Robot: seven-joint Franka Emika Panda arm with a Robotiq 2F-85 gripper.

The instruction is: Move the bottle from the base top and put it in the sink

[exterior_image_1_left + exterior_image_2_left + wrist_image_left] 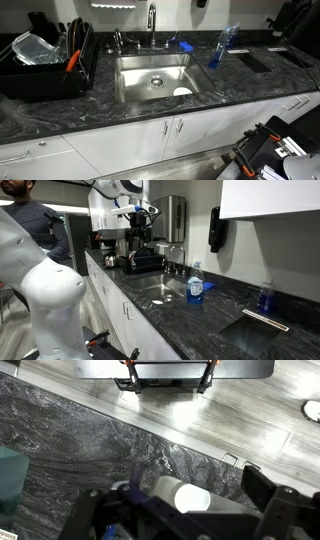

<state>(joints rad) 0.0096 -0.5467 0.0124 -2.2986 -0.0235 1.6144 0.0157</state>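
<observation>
The blue bottle point(222, 46) stands on the dark marbled countertop point(60, 112) just beside the sink point(135, 88), leaning slightly in that exterior view. It also shows in an exterior view point(196, 283), between the sink point(158, 284) and a rectangular opening in the countertop. My gripper point(140, 222) hangs high over the sink area, near the bottle. In the wrist view the gripper point(178, 502) has its fingers wide apart over the countertop point(80, 440). A round white item in the sink shows between the fingers, and I cannot tell what it is. The bottle is partly in the wrist view.
A black dish rack point(45, 65) with containers sits beside the sink. A faucet point(152, 20) stands behind the basin, with a small flat blue object point(186, 46) next to it. A white item point(182, 92) lies in the sink. A rectangular opening in the countertop point(255, 60) is beyond the bottle.
</observation>
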